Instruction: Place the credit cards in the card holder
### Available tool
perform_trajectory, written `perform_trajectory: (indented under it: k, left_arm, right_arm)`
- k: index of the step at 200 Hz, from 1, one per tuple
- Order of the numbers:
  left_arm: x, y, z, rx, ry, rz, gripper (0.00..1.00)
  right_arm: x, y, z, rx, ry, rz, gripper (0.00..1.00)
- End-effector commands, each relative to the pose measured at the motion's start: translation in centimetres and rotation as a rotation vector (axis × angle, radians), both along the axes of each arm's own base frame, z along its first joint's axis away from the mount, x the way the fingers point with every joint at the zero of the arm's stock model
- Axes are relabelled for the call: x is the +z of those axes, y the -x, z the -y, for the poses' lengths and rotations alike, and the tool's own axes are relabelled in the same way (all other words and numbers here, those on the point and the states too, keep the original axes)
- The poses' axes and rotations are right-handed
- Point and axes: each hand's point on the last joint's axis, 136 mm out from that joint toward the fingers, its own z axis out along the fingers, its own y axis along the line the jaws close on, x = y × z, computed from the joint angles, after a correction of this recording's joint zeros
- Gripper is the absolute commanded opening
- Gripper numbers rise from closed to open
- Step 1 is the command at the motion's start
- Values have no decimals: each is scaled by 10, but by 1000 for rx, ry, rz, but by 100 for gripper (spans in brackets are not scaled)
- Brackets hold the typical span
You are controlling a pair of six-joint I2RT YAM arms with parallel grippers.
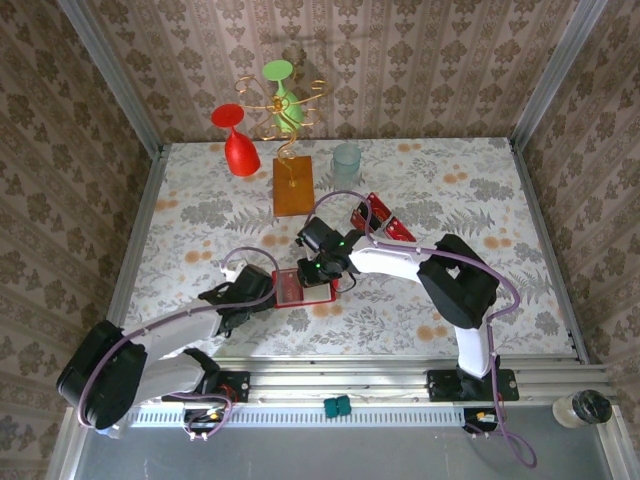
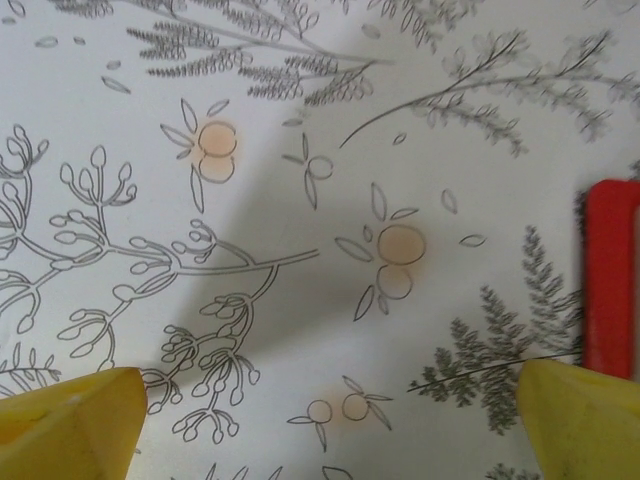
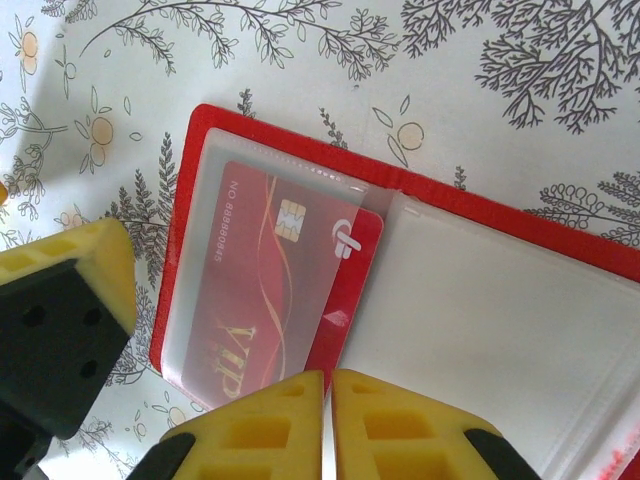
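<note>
Currently: card holder (image 3: 480, 320) open flat on the floral counter (image 1: 200, 210), toward the front, clear pockets facing up, red rim around them. One credit card (image 3: 275, 280) mostly inside the left pocket, chip and gold "VIP" lettering visible through the plastic, right end not covered by the plastic. Right hand (image 3: 327, 425) over the holder at the card's lower edge in the wrist view, yellow pads pressed together; anything pinched between them – cannot tell. Left hand (image 2: 325, 425) low over the counter just left of the holder, fingers spread wide, nothing between them, one pad just beside the holder's red edge. Other red cards (image 1: 385, 220) further back and to the right, well apart from the holder. At the back: orange wooden block (image 1: 292, 187) carrying a gold wire stand, red goblet (image 1: 238, 148) beside it, green goblet (image 1: 282, 85) up on the wire, pale cup (image 1: 346, 157) to the right.
</note>
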Motion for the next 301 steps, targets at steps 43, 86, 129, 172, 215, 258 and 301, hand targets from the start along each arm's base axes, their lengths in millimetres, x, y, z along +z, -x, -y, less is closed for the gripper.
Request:
perform_trajectory:
  k: [43,86,129,172,215,258,301]
  left_arm:
    - [-10,4,0,-12,-12,-54,96]
    - [-11,3,2,-19,-7,-59,96]
    - [-13,1,6,-27,-5,-68,96]
    - [-13,1,7,-29,0,-70,96]
    - [-11,0,8,-32,-3,-69,96]
    - [-10,0,8,-33,-1,-66,96]
    - [-10,0,7,-32,-3,-66,95]
  right_arm:
    - [-11,9,-12,34,9,-35,11]
    - [-22,13,-18,42,14,-60,10]
    - [-25,17,-26,48,5,-75,10]
    - [-23,16,-32,51,-17,-88,10]
    - [-9,14,-35,55,-49,-82,10]
    - [8,0,-12,4,-22,-16,10]
    - [-5,5,-3,5,19,-32,10]
